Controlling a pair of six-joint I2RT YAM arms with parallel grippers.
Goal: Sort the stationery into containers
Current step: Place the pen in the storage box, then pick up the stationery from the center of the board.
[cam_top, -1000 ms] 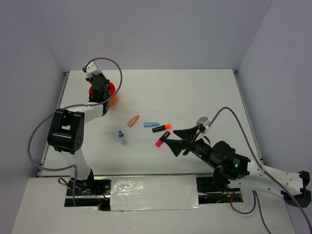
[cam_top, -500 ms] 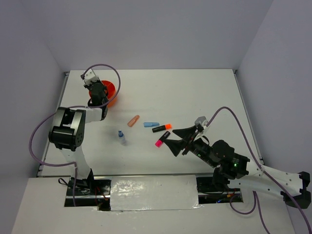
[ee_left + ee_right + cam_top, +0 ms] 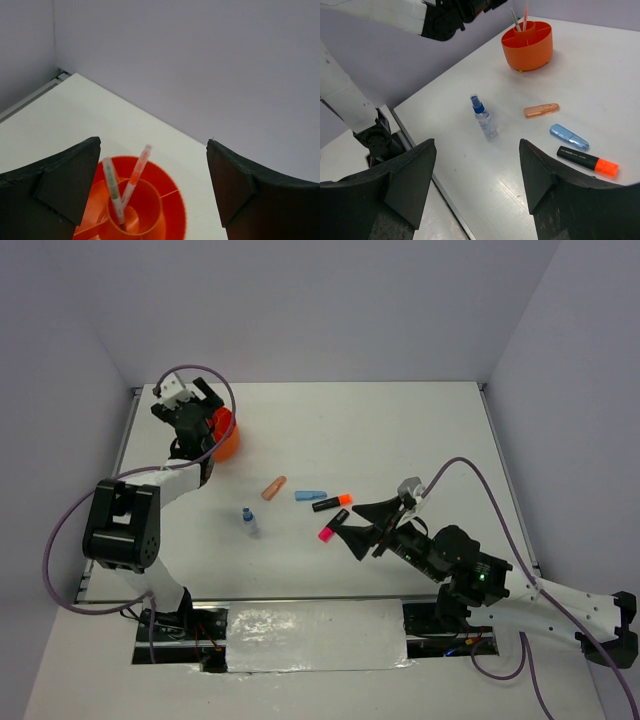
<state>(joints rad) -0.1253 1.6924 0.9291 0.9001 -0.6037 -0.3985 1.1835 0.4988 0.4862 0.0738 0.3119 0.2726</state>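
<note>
Enclosing white table (image 3: 400,430): lilac walls (image 3: 330,310) | orange organiser (image 3: 230,443) far-left corner

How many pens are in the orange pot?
2. A green pen and an orange pen lean in the centre well of the organiser. More could be hidden behind its walls.

Two pens stand in the pot, and five things lie out on the table (image 3: 400,430).
The round orange pot (image 3: 226,435) sits at the far left. A thin green pen (image 3: 112,187) and a thin orange pen (image 3: 136,175) lean in its middle hole. The clear bottle (image 3: 249,521) with a blue cap stands upright. Near it lie a salmon piece (image 3: 273,488), a light-blue piece (image 3: 310,495), an orange-capped black highlighter (image 3: 331,502) and a pink-capped black highlighter (image 3: 327,532).
</note>
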